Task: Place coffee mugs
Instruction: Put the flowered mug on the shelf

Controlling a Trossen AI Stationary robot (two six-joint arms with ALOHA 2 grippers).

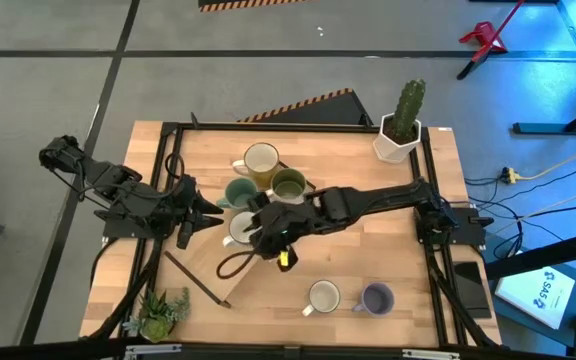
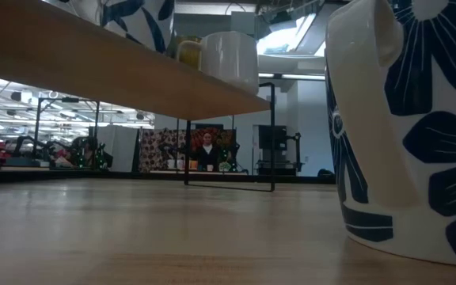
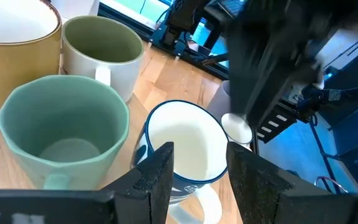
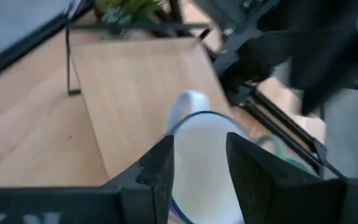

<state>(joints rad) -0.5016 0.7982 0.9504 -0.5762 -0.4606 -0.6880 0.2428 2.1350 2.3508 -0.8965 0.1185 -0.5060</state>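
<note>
Four mugs stand close together on a raised wooden board: a cream mug, a white mug with an olive inside, a teal mug and a white blue-patterned mug. My right gripper is open above the patterned mug, its fingers close together. My left gripper is open just left of that mug, facing its handle. A white mug and a lavender mug stand near the table's near edge. My right gripper moves above the patterned mug's open top, with its fingers too close together to span the body. The mug stands upright on the board. Whether the fingers touch the wall, I cannot tell.
A white pot with a cactus stands at the far right corner, and a small green plant at the near left corner. A black cable loop hangs from my right gripper's wrist. A blue-flowered mug stands just in front of the low camera.
</note>
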